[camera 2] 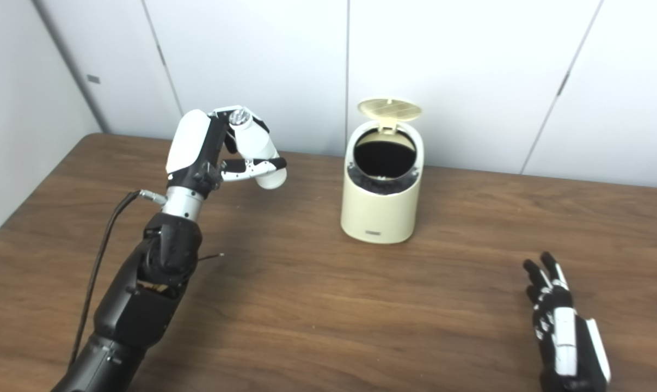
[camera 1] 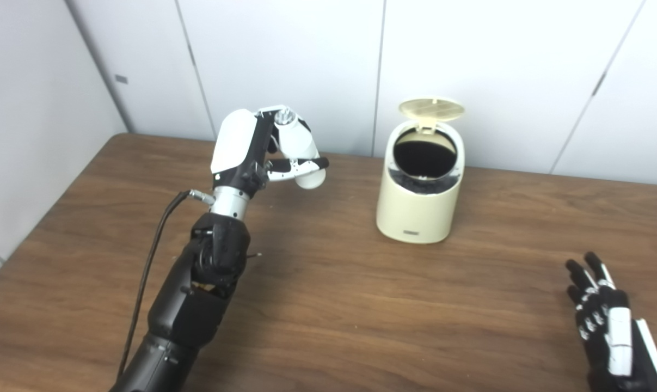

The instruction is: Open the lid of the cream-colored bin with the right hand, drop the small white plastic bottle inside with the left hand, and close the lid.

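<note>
The wooden table [camera 1: 328, 305] has much bare surface around the cream-colored bin [camera 1: 419, 201], which stands toward the far side, near the wall. Between the bin and the near edge there is open room. The lid [camera 1: 431, 109] stands upright at the back, and the dark inside shows. The left hand [camera 1: 257, 149] is raised above the table, left of the bin and apart from it, fingers closed around the small white plastic bottle [camera 1: 301, 149], which is tilted. The right hand [camera 2: 559, 321] is low at the near right, fingers spread and holding nothing.
</note>
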Controlling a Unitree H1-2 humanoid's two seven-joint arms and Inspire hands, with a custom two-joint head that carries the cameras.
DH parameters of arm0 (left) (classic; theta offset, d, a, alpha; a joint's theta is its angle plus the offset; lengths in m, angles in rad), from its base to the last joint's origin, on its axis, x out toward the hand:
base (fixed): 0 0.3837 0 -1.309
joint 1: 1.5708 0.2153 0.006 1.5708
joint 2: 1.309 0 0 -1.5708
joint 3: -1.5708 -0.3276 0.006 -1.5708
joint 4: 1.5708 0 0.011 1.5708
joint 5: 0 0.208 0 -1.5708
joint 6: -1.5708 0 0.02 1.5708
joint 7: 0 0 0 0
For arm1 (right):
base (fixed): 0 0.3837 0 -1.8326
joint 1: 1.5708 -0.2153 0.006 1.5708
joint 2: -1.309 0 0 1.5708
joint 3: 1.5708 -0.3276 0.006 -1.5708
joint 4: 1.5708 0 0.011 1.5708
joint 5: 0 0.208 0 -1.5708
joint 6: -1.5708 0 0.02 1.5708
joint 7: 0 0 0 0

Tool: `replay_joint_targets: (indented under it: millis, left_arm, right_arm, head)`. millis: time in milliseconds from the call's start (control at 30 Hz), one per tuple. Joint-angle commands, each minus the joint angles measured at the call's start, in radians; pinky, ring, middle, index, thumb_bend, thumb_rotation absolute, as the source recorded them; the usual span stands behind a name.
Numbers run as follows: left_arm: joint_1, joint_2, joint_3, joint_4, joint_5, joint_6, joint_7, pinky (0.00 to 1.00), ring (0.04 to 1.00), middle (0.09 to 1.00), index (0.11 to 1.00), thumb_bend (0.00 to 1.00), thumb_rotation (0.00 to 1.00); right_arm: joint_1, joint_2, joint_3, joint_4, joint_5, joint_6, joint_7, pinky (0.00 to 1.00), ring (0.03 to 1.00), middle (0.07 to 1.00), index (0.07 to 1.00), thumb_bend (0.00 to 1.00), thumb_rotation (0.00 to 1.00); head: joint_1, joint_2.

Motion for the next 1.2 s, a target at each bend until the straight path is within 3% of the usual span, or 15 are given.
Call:
replay_joint_targets:
  millis: [0, 267, 500, 667, 833, 1167]
  left_arm:
    - [-0.043, 0.000, 0.000, -0.051, 0.024, -0.038, 0.023, 0.39, 0.410, 0.484, 0.494, 0.48, 0.00]
    - [-0.074, -0.058, -0.036, -0.111, 0.060, -0.082, 0.011, 0.35, 0.430, 0.515, 0.480, 0.48, 0.00]
    - [-0.102, -0.103, -0.054, -0.081, 0.069, -0.164, 0.041, 0.36, 0.424, 0.518, 0.475, 0.48, 0.00]
    - [-0.123, -0.136, -0.056, -0.019, 0.084, -0.243, 0.091, 0.37, 0.424, 0.516, 0.477, 0.48, 0.00]
    - [-0.145, -0.160, -0.066, 0.068, 0.105, -0.321, 0.155, 0.35, 0.434, 0.521, 0.477, 0.48, 0.00]
    - [-0.206, -0.177, -0.088, 0.279, 0.134, -0.453, 0.271, 0.33, 0.422, 0.523, 0.484, 0.47, 0.00]
  right_arm:
    - [0.000, 0.004, 0.007, 0.040, -0.010, -0.051, 0.009, 0.99, 0.974, 0.919, 0.953, 0.52, 0.97]
    - [0.000, 0.024, 0.018, 0.079, -0.043, -0.069, -0.005, 0.95, 0.956, 0.914, 0.945, 0.59, 0.94]
    - [0.001, 0.037, 0.026, 0.101, -0.053, -0.089, -0.006, 0.93, 0.946, 0.909, 0.943, 0.55, 0.96]
    - [0.000, 0.045, 0.028, 0.110, -0.067, -0.095, -0.010, 0.93, 0.944, 0.908, 0.943, 0.52, 0.99]
    - [-0.004, 0.047, 0.034, 0.128, -0.092, -0.117, -0.014, 0.92, 0.937, 0.903, 0.940, 0.55, 0.99]
    - [-0.004, 0.062, 0.036, 0.131, -0.099, -0.115, -0.022, 0.92, 0.928, 0.891, 0.925, 0.58, 0.99]
  head:
    - [-0.010, -0.017]
    - [-0.067, -0.054]
    - [-0.091, -0.066]
    - [-0.102, -0.075]
    - [-0.109, -0.077]
    - [-0.108, -0.080]
